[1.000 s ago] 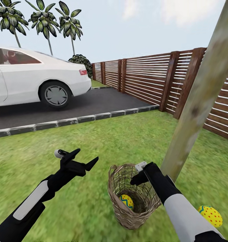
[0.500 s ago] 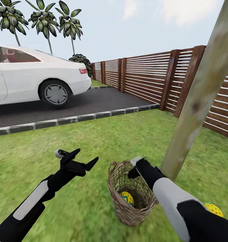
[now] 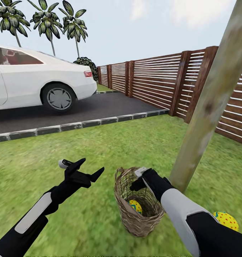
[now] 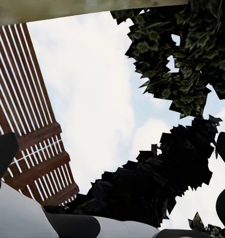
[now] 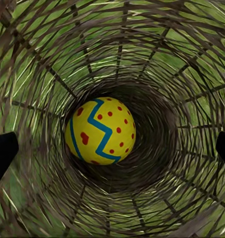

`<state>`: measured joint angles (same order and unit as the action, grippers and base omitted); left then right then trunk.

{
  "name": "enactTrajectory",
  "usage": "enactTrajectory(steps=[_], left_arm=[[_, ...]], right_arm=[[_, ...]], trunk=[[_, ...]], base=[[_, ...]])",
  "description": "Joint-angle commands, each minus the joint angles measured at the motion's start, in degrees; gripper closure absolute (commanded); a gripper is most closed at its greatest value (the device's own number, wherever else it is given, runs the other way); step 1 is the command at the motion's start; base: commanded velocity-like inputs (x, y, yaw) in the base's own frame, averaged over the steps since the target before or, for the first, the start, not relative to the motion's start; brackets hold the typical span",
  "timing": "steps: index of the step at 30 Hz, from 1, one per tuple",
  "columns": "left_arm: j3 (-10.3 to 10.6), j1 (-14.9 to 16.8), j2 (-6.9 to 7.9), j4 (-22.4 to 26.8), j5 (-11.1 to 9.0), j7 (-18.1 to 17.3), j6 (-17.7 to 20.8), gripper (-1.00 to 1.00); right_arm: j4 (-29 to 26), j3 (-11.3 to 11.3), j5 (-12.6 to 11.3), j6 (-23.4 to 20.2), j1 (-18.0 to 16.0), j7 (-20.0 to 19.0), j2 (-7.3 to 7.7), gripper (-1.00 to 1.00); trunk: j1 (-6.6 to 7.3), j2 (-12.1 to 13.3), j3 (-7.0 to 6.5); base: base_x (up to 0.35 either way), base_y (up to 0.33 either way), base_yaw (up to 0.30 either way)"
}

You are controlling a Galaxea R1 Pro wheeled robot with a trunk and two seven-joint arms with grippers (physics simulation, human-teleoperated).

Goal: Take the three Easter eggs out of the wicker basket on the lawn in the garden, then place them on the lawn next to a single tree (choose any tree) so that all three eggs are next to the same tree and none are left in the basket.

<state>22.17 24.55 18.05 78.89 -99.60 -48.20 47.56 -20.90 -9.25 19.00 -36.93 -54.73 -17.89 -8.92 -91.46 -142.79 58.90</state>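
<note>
Down in the basket lies one egg, yellow with red dots and a blue zigzag, resting on the woven bottom. The right gripper hangs over the rim, its fingers spread wide to either side of the egg, holding nothing. A second egg sits on the lawn near the tree, which rises just behind the basket. The left gripper hovers open above the grass, well clear of the basket
</note>
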Motion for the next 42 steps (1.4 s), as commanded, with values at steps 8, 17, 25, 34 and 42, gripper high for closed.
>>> enactTrajectory(steps=[8,17,25,34,42], left_arm=[[0.1,0.1,0.05,-0.1,-0.4,0.0,0.3,-1.0],[0.2,0.1,0.01,-0.4,-0.3,0.0,0.3,-1.0],[0.2,0.1,-0.12,-0.6,-0.3,0.0,0.3,-1.0],[0.1,0.1,-0.12,-0.6,-0.3,0.0,0.3,-1.0],[0.1,0.1,-0.12,-0.6,-0.3,0.0,0.4,-1.0]], right_arm=[[-0.9,-0.2,0.5,-0.4,0.0,-1.5,0.08,-1.0],[0.8,-0.2,0.2,-0.4,-1.7,7.6,-0.09,-1.0],[5.1,0.0,0.1,-0.2,-3.8,8.8,-0.05,-1.0],[6.1,0.1,0.3,0.2,-3.9,8.3,-0.13,-1.0],[5.8,0.1,0.2,0.4,-3.8,8.3,-0.09,-1.0]], trunk=[[-0.4,-0.5,1.79],[-0.63,-0.7,3.78],[-0.83,-0.8,5.55],[-1.07,-0.9,7.55],[-1.27,-1.0,9.32]], base=[[0.0,0.0,0.0],[0.0,0.0,0.0],[0.0,0.0,0.0],[0.0,0.0,0.0],[0.0,0.0,0.0]])
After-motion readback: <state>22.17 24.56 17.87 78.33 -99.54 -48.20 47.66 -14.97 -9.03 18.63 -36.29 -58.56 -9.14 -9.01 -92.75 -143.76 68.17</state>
